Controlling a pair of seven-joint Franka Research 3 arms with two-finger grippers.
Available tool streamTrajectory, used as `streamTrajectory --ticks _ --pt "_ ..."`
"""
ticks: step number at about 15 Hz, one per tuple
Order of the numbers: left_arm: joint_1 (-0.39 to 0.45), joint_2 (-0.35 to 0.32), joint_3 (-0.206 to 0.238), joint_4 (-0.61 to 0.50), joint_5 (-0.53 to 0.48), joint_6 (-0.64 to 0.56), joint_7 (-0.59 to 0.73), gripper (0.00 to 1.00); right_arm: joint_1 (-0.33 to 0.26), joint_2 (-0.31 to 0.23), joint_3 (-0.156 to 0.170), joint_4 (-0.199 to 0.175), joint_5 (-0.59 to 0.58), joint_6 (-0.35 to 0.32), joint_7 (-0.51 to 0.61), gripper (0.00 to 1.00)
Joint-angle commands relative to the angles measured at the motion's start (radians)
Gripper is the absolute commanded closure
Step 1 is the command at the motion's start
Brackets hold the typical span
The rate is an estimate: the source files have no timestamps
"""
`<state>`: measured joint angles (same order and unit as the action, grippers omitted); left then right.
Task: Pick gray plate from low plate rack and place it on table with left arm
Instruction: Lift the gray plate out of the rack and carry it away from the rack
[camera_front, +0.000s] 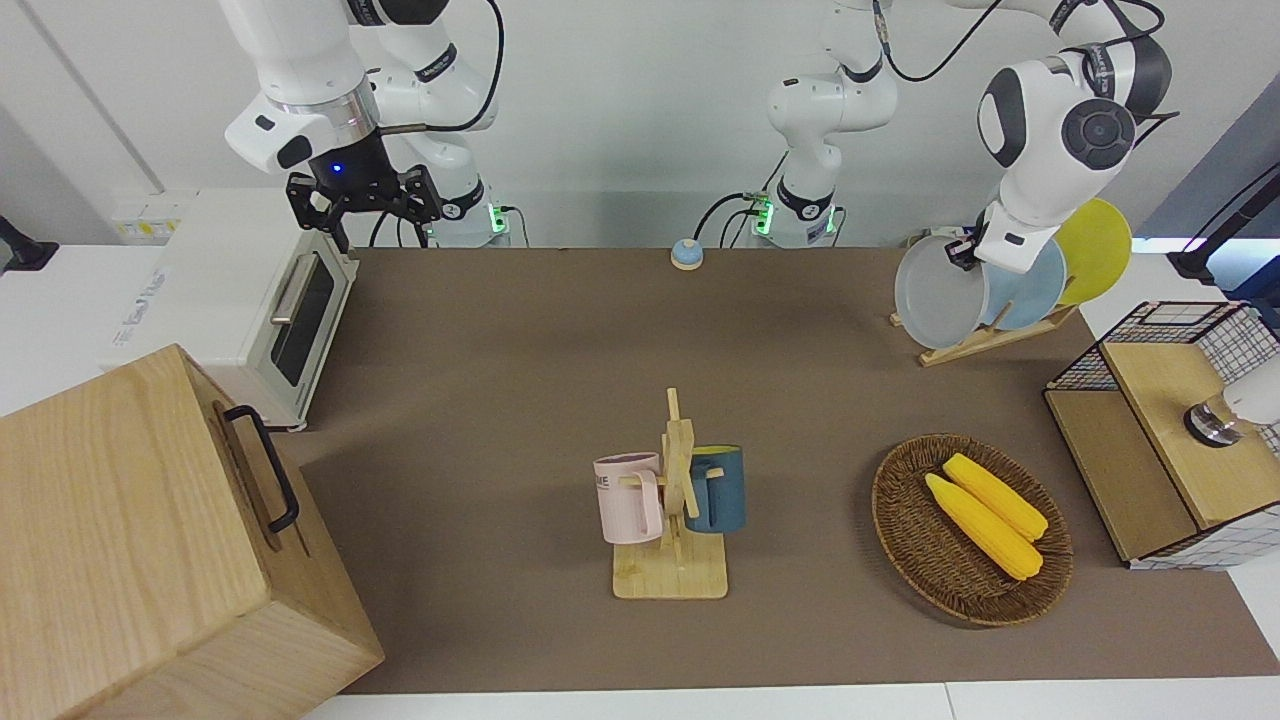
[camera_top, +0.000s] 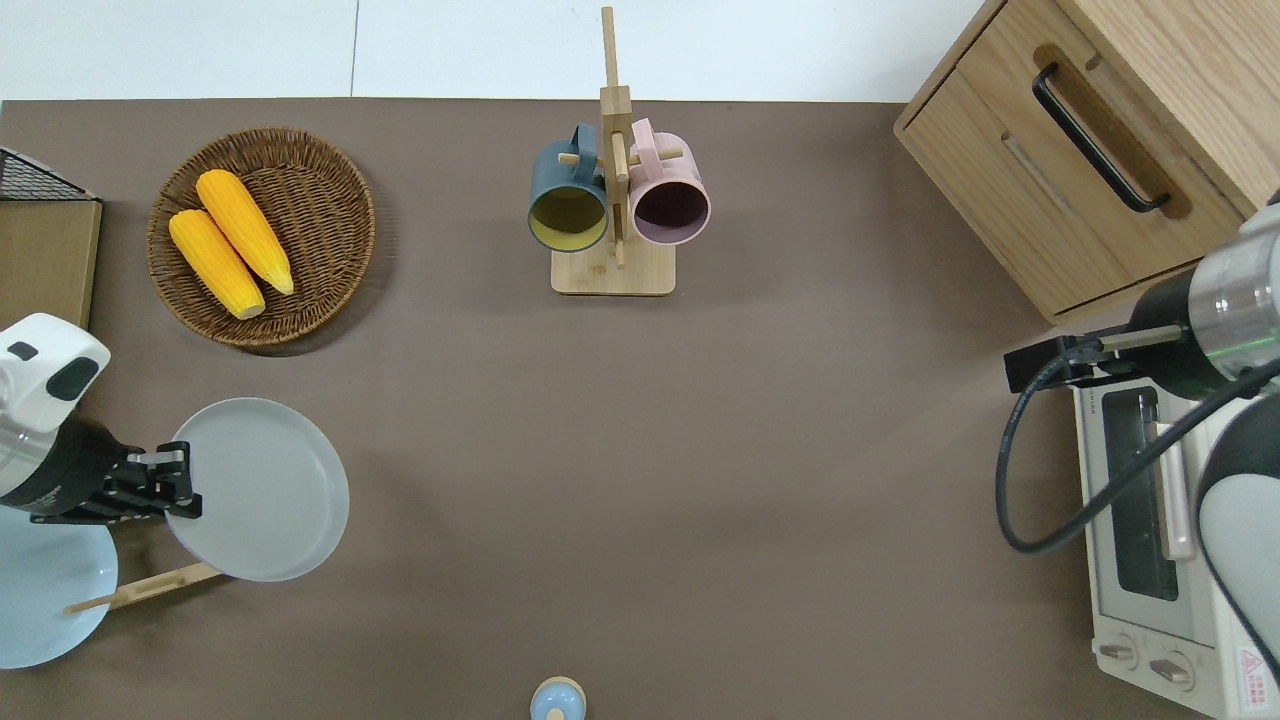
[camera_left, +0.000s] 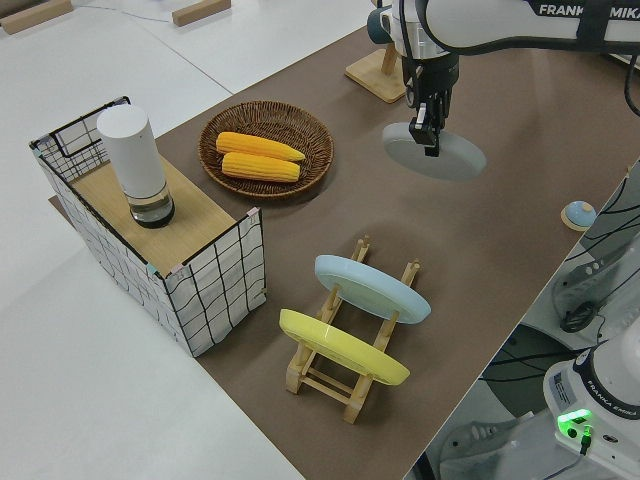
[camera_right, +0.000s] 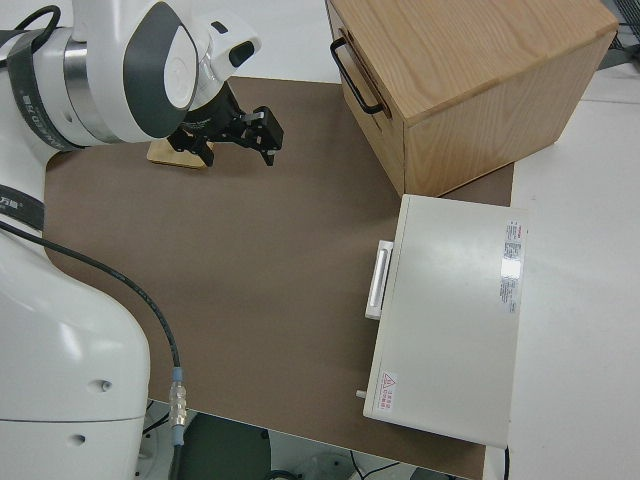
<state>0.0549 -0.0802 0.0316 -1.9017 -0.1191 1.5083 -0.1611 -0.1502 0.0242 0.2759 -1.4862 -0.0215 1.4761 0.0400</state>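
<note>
My left gripper (camera_top: 175, 480) is shut on the rim of the gray plate (camera_top: 258, 490) and holds it tilted in the air, clear of the low plate rack (camera_top: 150, 587). In the overhead view the plate is over the brown table (camera_top: 700, 450), just beside the rack toward the table's middle. The plate (camera_front: 935, 292), the left gripper (camera_front: 965, 248) and the rack (camera_front: 985, 335) also show in the front view. The left side view shows the plate (camera_left: 440, 152) hanging from the gripper (camera_left: 430, 135), away from the rack (camera_left: 345, 370). The right arm (camera_front: 365, 205) is parked.
A light blue plate (camera_left: 372, 288) and a yellow plate (camera_left: 340, 347) stand in the rack. A wicker basket (camera_top: 340, 200) with two corn cobs, a mug stand (camera_top: 613, 275), a wire-sided box (camera_front: 1160, 440), a small bell (camera_top: 557, 700), a toaster oven (camera_front: 270, 310) and a wooden drawer box (camera_front: 150, 540) stand on or beside the table.
</note>
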Motion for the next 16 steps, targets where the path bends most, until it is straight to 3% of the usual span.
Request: streamTrajectory --ticks 1,3,8,14,16 --pt "-0.013 -0.003 0.007 -0.052 -0.105 0.067 -0.021 1.0 -0.019 -0.001 0.017 0.009 -0.001 -0.013 0.012 0.017" --pt "-0.012 -0.015 -0.033 -0.114 -0.114 0.159 -0.024 1.0 -0.019 -0.003 0.017 0.009 -0.001 -0.014 0.012 0.017" --pt "-0.012 -0.035 -0.068 -0.261 -0.114 0.366 -0.02 1.0 -0.019 -0.003 0.017 0.009 -0.001 -0.014 0.012 0.017" --pt "-0.018 -0.076 -0.097 -0.434 -0.099 0.469 -0.005 1.0 -0.019 -0.001 0.017 0.009 -0.001 -0.014 0.012 0.017" --pt "-0.021 -0.078 -0.105 -0.451 -0.096 0.454 -0.005 1.0 -0.02 -0.003 0.017 0.009 -0.001 -0.014 0.012 0.017"
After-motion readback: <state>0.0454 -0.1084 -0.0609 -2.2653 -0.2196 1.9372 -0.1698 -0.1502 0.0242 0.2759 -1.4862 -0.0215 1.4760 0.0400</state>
